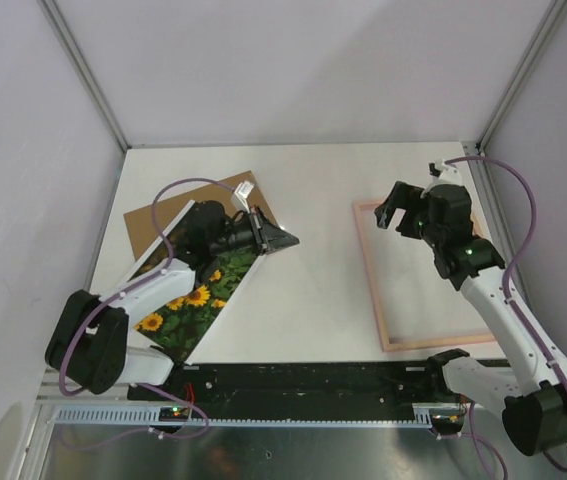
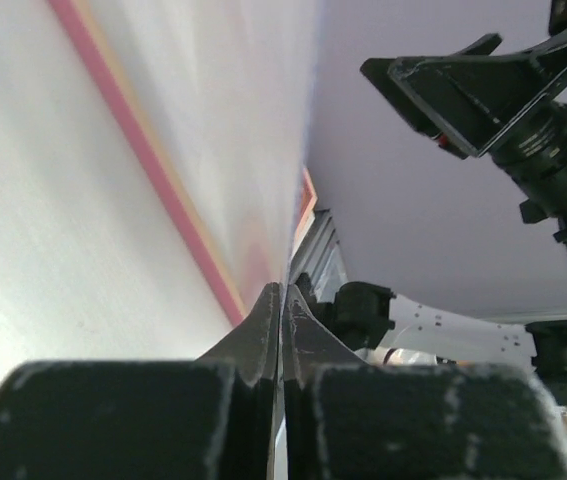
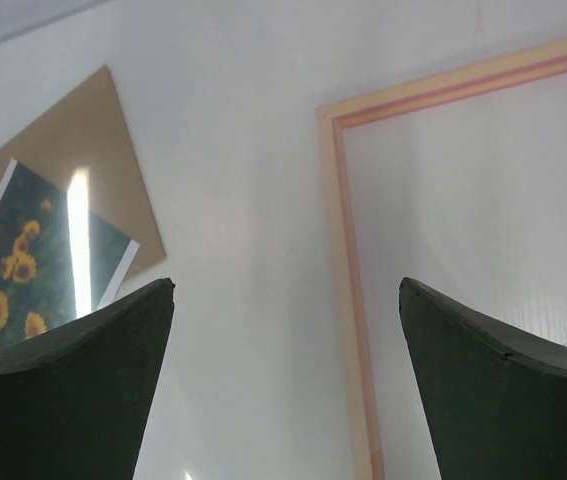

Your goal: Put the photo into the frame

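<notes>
Nearest me, photo [image 1: 198,296] lies flat on worktop [image 1: 303,300], L side. It's a glossy sunflower print w/ white border, partly hidden under L arm [image 1: 143,285]. Its far end overlaps board [image 1: 153,220], matte brown card, also part covered. L fingers [image 2: 271,335] are pressed tight together by photo's far corner; can't see anything pinched btwn them. Frame [image 1: 370,275] lies flat R side, well apart from photo, w/ thin pale wood rails and a pink inner line. R fingers [image 1: 395,207] are spread wide over its far L corner, holding nothing.

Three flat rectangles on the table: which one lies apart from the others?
The pale pink frame, alone at right; the sunflower photo overlaps the brown board at left.
</notes>
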